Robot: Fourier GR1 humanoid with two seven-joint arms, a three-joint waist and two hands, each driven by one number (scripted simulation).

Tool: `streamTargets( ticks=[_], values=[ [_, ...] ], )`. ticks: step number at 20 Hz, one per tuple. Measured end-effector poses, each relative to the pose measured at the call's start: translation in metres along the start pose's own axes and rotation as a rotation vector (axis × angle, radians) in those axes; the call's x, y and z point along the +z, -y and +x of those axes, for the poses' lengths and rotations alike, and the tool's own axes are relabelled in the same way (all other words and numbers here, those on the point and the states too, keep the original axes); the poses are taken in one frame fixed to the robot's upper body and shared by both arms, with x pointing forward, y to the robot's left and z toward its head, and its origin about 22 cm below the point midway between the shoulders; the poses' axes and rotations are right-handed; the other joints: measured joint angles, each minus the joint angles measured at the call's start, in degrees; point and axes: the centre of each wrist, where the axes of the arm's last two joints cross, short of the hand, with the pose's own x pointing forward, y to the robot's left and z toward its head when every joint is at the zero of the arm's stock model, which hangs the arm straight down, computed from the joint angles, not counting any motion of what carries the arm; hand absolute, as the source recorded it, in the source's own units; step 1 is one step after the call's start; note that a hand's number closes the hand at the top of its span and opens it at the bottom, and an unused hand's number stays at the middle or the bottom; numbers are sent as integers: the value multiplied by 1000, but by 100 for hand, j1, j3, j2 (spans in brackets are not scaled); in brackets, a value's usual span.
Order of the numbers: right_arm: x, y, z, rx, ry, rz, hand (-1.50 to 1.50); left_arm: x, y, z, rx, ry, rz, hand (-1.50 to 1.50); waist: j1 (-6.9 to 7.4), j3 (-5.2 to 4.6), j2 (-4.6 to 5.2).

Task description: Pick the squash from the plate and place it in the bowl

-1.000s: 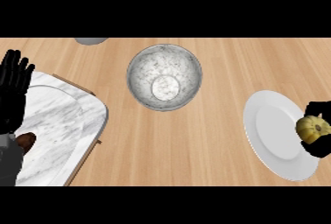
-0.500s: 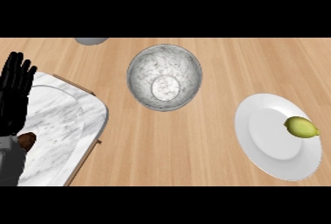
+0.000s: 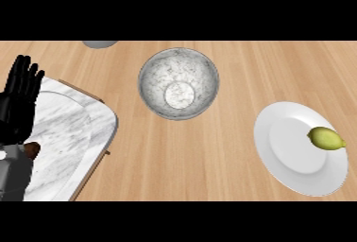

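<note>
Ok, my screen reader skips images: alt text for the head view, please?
A yellow-green squash sits on a white plate at right, away from the empty marbled bowl. The left hand rests open at the left edge over a marble board.

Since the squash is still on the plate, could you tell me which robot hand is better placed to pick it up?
Probably the right. The squash lies at the white plate's right rim, on the robot's right. The left robot hand rests open at the far left, beyond the bowl. The right robot hand is out of view.

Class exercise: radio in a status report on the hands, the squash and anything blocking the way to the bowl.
Left hand open, resting at left edge; right hand out of view. Yellow-green squash on white round plate. Grey marbled bowl empty, path unobstructed.
</note>
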Motion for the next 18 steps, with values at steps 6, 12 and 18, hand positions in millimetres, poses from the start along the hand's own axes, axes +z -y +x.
streamTargets(
  ticks=[6, 12, 18],
  values=[
    [-15, 13, 56, -157, 70, 7, 150, -4, 2, -1, 2, 1, -15, 0, 86, -2, 17],
    [-44, 3, 117, -215, 79, 55, 150, -12, 2, 3, 6, 11, -19, 0, 139, -1, 33],
    [-79, -22, 170, -204, 83, 144, 150, -7, 1, 9, 12, 13, -28, 0, 188, 2, 40]
  ],
)
